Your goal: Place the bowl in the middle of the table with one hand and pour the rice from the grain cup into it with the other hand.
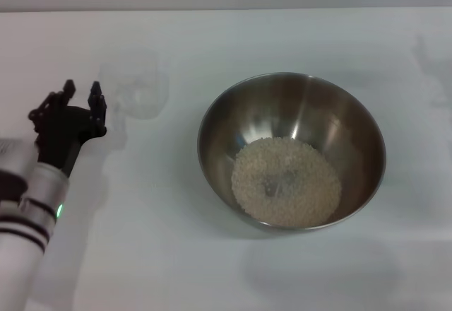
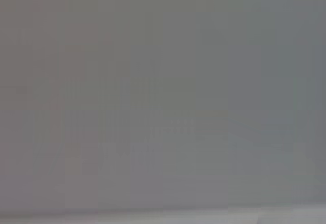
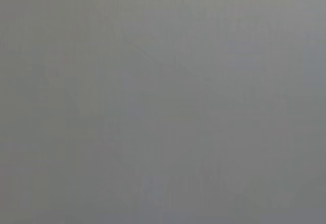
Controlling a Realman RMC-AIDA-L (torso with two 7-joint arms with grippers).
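The steel bowl point(image 1: 292, 148) stands on the white table point(image 1: 162, 254), a little right of the middle. A heap of pale rice point(image 1: 286, 182) lies in its bottom. The clear grain cup point(image 1: 138, 85) stands on the table to the left of the bowl and looks empty. My left gripper point(image 1: 82, 93) is open and empty, just left of the cup and apart from it. My right gripper is out of view. Both wrist views show only plain grey.
The table's far edge point(image 1: 226, 9) runs along the top of the head view. My left arm point(image 1: 35, 205) comes in from the lower left corner.
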